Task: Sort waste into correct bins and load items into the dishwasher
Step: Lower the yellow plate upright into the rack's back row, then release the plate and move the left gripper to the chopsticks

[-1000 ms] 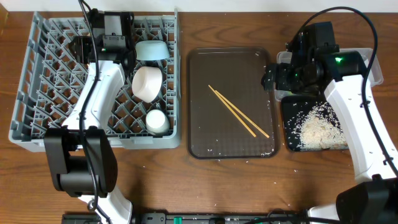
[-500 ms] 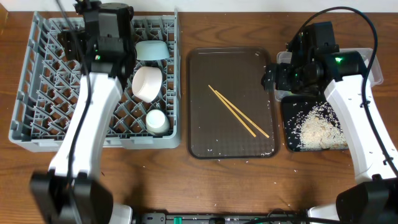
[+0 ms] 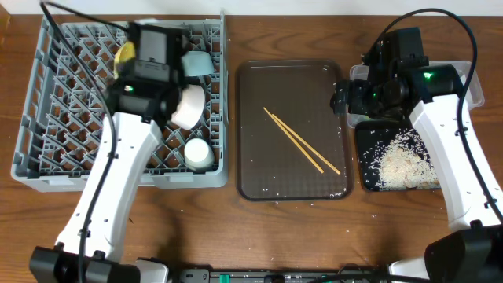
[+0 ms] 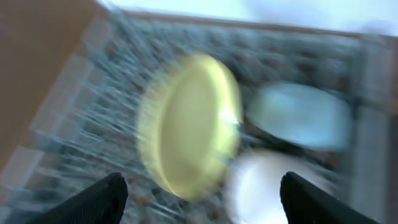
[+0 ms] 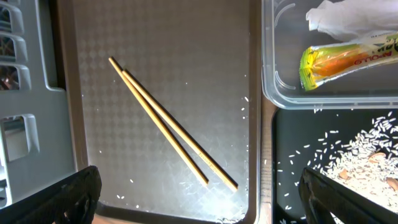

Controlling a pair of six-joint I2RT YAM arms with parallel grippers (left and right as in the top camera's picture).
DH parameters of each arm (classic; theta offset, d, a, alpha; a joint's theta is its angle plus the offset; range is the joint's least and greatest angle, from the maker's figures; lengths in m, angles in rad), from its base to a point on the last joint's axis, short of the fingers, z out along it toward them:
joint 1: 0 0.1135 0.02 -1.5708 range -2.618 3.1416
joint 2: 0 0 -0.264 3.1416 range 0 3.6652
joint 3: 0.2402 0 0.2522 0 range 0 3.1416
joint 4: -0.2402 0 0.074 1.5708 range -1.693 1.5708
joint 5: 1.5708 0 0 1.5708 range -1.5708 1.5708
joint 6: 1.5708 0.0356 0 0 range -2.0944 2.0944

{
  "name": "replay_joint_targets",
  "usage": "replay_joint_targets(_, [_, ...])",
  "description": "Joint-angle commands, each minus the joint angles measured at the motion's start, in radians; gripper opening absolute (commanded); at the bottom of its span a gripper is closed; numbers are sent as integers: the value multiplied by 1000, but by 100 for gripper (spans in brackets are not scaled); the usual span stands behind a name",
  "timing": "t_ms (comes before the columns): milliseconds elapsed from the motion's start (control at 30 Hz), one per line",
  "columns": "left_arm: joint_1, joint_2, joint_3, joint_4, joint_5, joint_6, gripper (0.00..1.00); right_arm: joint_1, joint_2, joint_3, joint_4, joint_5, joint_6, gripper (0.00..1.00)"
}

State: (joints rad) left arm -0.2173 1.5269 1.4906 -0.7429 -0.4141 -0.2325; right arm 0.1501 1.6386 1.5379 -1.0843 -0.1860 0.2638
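The grey dish rack (image 3: 55,118) holds a yellow plate (image 3: 123,55) standing on edge, a light blue bowl (image 3: 198,63), a white bowl (image 3: 187,106) and a small white cup (image 3: 198,152). My left gripper (image 3: 145,39) hovers over the rack's far side, open and empty. Its blurred wrist view shows the plate (image 4: 189,124), the blue bowl (image 4: 301,115) and the white bowl (image 4: 261,186) below the open jaws (image 4: 199,196). Two chopsticks (image 3: 301,140) lie on the brown tray; they also show in the right wrist view (image 5: 168,127). My right gripper (image 3: 346,98) is open and empty above that tray's right edge (image 5: 199,186).
The brown serving tray (image 3: 259,86) sits mid-table with a few rice grains. The clear tub (image 5: 273,74) holds the green-and-yellow wrapper (image 5: 348,62) and white napkin (image 5: 354,18). The black tray (image 3: 369,181) holds rice scraps (image 3: 401,157). Rice grains lie by the table's front edge.
My left arm has swung and its gripper has drawn back and to the right over the rack. The yellow plate now shows standing in the rack. The right arm has not moved.
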Motion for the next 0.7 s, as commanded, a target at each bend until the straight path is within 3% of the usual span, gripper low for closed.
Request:
replay_joint_targets(0, [-63, 24, 3, -35, 300, -307, 80, 2, -13, 12, -1, 2, 12, 99])
replay_joint_targets(100, [-139, 66, 3, -40, 364, -444, 79, 2, -13, 12, -1, 2, 12, 99])
replay_joint_targets(233, [-256, 158, 3, -32, 369, -531, 79, 2, -13, 12, -1, 2, 12, 99])
replay_joint_targets(400, [-362, 297, 3, 16, 374, -557, 71, 2, -13, 12, -1, 2, 12, 99])
replay_joint_targets(667, [-460, 460, 3, 76, 386, -707, 64, 2, -13, 12, -1, 2, 12, 99])
